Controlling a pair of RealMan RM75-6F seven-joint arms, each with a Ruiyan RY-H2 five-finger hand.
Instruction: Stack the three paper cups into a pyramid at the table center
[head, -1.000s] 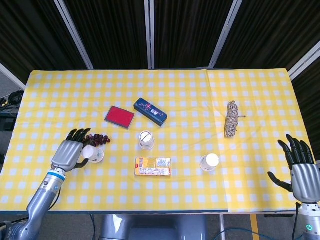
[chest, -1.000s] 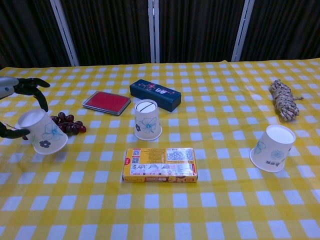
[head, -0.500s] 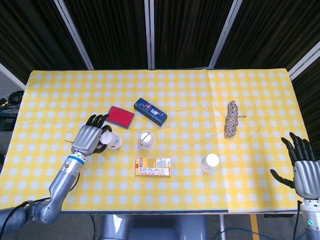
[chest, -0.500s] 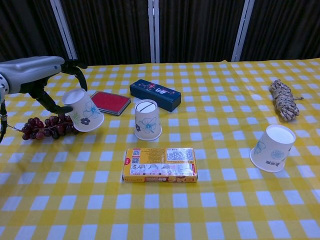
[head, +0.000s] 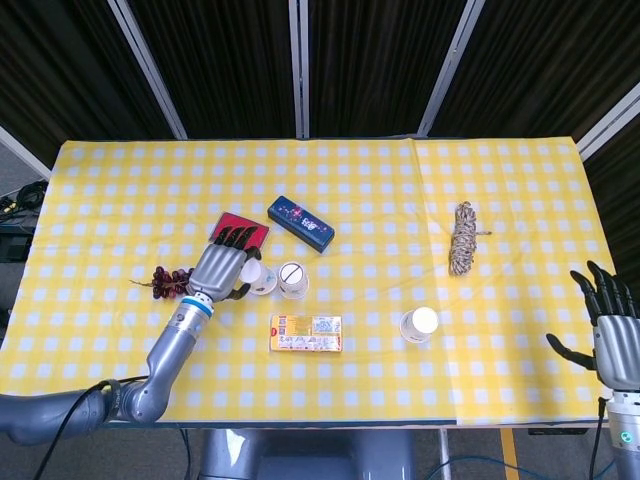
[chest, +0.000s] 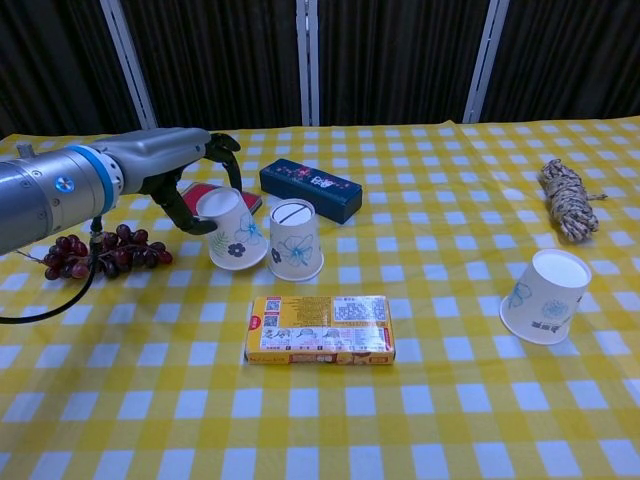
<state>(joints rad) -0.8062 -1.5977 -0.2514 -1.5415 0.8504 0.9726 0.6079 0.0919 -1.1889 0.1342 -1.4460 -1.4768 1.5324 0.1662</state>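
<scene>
The table (head: 520, 200), under a yellow checked cloth, carries three paper cups. The step in hand looks like building the bottom row: the left hand (head: 222, 268) grasps a tilted cup (chest: 232, 230) with a flower print, mouth down toward the cloth, just beside the upturned middle cup (chest: 296, 240) at the table's centre — whether the two touch cannot be told. The next move probably calls for setting the held cup flat next to that one, close enough for a third to bridge them, then letting go. The third cup (chest: 545, 296) stands mouth down, well apart to the right. The right hand (head: 612, 334) hangs at the table's right edge, fingers spread — holding nothing. A flat yellow box (chest: 320, 330) lies near the middle cup, toward the robot.
</scene>
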